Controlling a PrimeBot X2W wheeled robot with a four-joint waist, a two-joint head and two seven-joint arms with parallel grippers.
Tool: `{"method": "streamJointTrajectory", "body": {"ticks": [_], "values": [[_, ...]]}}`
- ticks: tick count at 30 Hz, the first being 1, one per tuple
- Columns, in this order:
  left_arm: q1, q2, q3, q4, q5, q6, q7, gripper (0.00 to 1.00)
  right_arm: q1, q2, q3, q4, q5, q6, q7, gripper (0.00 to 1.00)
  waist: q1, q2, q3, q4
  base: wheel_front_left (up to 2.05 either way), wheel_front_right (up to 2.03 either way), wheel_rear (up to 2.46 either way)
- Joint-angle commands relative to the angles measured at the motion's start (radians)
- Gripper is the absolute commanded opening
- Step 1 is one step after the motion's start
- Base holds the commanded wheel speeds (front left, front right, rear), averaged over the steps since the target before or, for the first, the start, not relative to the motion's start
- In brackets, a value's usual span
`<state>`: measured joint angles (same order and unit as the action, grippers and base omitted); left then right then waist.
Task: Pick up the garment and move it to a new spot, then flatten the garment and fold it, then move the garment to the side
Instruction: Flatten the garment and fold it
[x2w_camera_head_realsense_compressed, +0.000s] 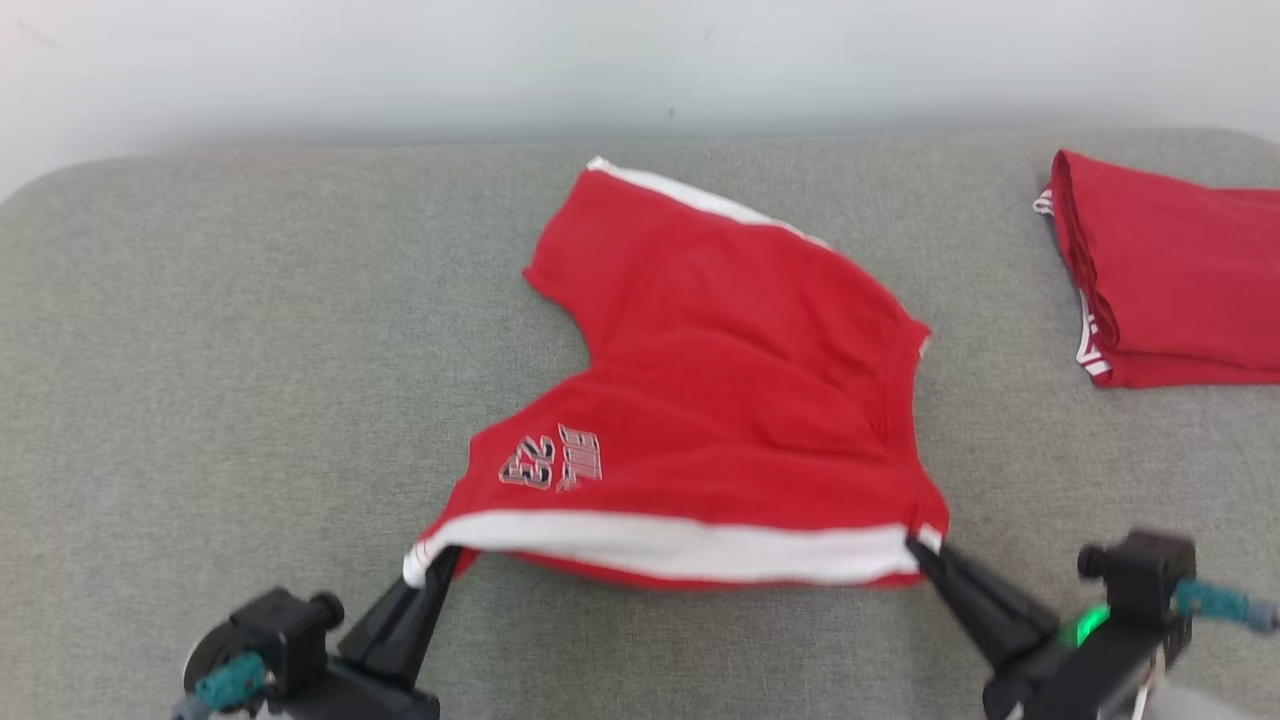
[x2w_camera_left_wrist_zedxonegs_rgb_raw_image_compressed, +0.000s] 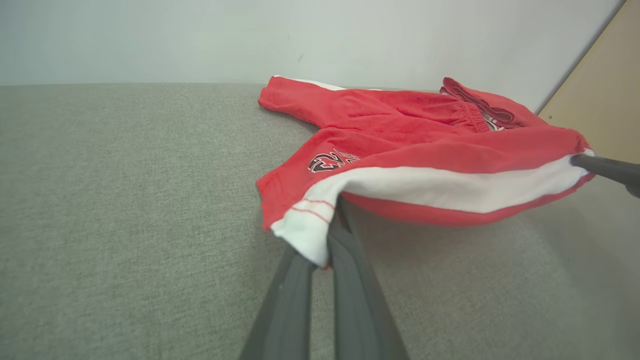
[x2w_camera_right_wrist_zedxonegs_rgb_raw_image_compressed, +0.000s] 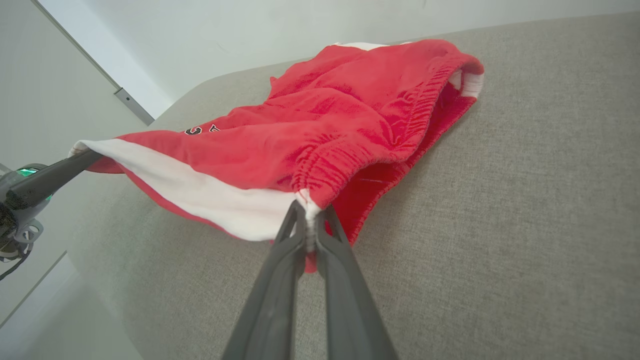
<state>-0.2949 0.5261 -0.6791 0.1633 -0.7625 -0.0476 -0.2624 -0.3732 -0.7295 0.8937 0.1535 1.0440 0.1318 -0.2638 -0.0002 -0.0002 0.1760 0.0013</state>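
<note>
Garment (x2w_camera_head_realsense_compressed: 720, 380): red shorts with a white side stripe (x2w_camera_head_realsense_compressed: 690, 545). They lie on a grey fabric surface (x2w_camera_head_realsense_compressed: 200, 350), and the striped near edge is raised and drawn taut between the two grippers.

Left gripper (x2w_camera_head_realsense_compressed: 440, 560): fingers pressed together, pinching the hem-end corner of the stripe. In the left wrist view the white corner drapes over its fingertips (x2w_camera_left_wrist_zedxonegs_rgb_raw_image_compressed: 320, 250). The number print (x2w_camera_head_realsense_compressed: 550, 460) sits just ahead of these tips and slightly to their right.

Between the grippers the stripe spans clear of the surface. The red body slopes away ahead of both sets of tips and rests on the fabric, and the far leg lies furthest from them.

Right gripper (x2w_camera_head_realsense_compressed: 925, 550): fingers closed, clamping the waist-end corner of the stripe. In the right wrist view the pinch is tight on a thin fold of cloth (x2w_camera_right_wrist_zedxonegs_rgb_raw_image_compressed: 307, 220). The gathered elastic waistband (x2w_camera_right_wrist_zedxonegs_rgb_raw_image_compressed: 425, 95) runs away from these tips.

A second red garment (x2w_camera_head_realsense_compressed: 1170, 280), folded, lies ahead and to the right of the right gripper, well apart from it.
</note>
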Motion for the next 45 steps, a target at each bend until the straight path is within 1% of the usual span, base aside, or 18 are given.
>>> {"method": "streamJointTrajectory", "body": {"ticks": [1, 8, 14, 18, 21, 24, 26, 33, 39, 45], "values": [[0.03, -0.007, 0.01, 0.007, 0.016, -0.008, -0.003, 0.0, 0.035, 0.0, -0.005, -0.011, -0.006, -0.002, 0.0, 0.0, 0.0002, 0.0002, -0.016, 0.006, 0.0, 0.0, 0.0], [0.131, -0.029, 0.051, 0.031, 0.075, -0.038, -0.003, 0.0, 0.186, 0.003, -0.049, -0.044, 0.013, -0.002, 0.0, 0.0, 0.0002, 0.0002, -0.053, 0.017, 0.0, 0.0, 0.0], [0.181, -0.04, 0.071, 0.028, 0.101, -0.05, -0.003, 0.0, 0.283, -0.007, -0.079, -0.092, 0.017, -0.002, 0.005, 0.0, 0.0002, 0.0002, -0.068, 0.021, 0.0, 0.0, 0.0], [0.169, -0.026, 0.088, 0.022, 0.122, -0.057, -0.003, 0.0, 0.304, 0.01, -0.116, -0.118, 0.015, -0.002, 0.006, 0.0, 0.0002, 0.0002, -0.068, 0.01, 0.0, 0.0, 0.0], [0.128, -0.003, 0.092, 0.006, 0.137, -0.063, 0.003, 0.0, 0.301, 0.021, -0.132, -0.139, 0.008, -0.002, 0.014, 0.0, 0.0002, 0.0002, -0.063, -0.001, 0.0, 0.0, 0.0], [0.072, 0.032, 0.092, -0.006, 0.14, -0.071, 0.023, 0.0, 0.278, 0.036, -0.148, -0.161, 0.003, -0.002, 0.018, 0.0, 0.0002, 0.0002, -0.049, -0.018, 0.0, 0.0, 0.0], [0.046, 0.039, 0.087, -0.016, 0.146, -0.073, 0.036, 0.0, 0.27, 0.043, -0.158, -0.167, 0.01, -0.002, 0.016, 0.0, 0.0002, 0.0002, -0.043, -0.024, 0.0, 0.0, 0.0], [-0.179, 0.113, 0.033, -0.051, 0.157, -0.082, 0.162, 0.0, 0.182, 0.09, -0.189, -0.179, 0.025, -0.002, 0.011, 0.0, 0.0002, 0.0002, 0.039, -0.089, 0.0, 0.0, 0.0], [-0.429, 0.183, -0.108, -0.047, 0.107, -0.081, 0.25, 0.0, 0.059, 0.146, -0.202, -0.151, 0.014, -0.002, 0.004, 0.0, 0.0002, 0.0002, 0.14, -0.154, 0.0, 0.0, 0.0], [-0.666, 0.204, -0.22, 0.044, 0.043, -0.082, 0.277, 0.0, -0.052, 0.204, -0.216, -0.09, -0.028, -0.002, -0.001, 0.0, 0.0002, 0.0002, 0.227, -0.212, 0.0, 0.0, 0.0]]}}
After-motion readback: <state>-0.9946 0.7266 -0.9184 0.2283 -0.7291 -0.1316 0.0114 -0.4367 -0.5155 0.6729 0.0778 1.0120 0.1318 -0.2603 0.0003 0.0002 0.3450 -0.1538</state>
